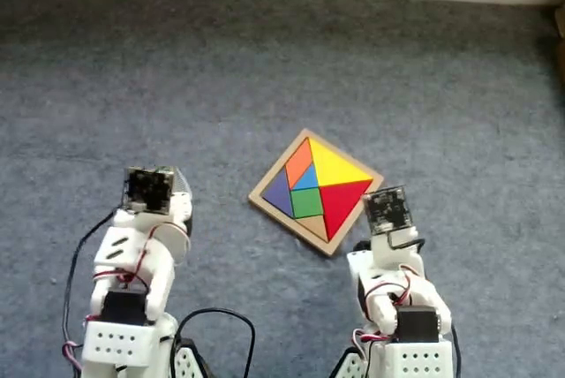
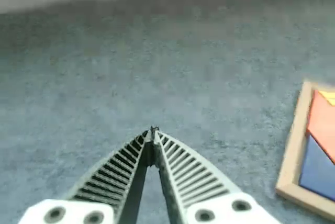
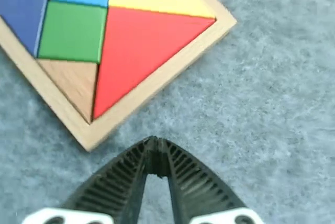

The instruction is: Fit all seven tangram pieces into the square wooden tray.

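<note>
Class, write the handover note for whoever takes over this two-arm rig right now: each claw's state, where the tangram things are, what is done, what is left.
Left claw: shut, empty, over the grey carpet beside the tray.
Right claw: shut, empty, just off the tray's near corner.
Square wooden tray: on the carpet between the arms, turned like a diamond.
Done: seven pieces lie inside it: yellow triangle, red triangle, green square, light blue triangle, orange piece, dark blue piece, plain wood triangle.
Left: apparently nothing.
</note>
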`<action>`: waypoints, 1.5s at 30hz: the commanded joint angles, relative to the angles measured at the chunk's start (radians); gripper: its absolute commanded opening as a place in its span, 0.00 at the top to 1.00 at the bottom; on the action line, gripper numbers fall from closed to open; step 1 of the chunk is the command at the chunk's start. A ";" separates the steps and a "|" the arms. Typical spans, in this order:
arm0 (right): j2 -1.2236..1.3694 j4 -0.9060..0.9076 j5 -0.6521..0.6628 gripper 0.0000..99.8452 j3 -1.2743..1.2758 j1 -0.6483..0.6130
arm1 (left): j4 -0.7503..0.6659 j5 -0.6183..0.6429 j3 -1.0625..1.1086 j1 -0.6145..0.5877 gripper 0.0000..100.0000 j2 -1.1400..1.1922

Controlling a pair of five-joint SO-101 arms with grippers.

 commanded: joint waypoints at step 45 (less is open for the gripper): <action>0.021 -0.088 -0.144 0.99 0.117 -0.012 | 0.752 -0.014 0.024 -0.058 0.99 -0.127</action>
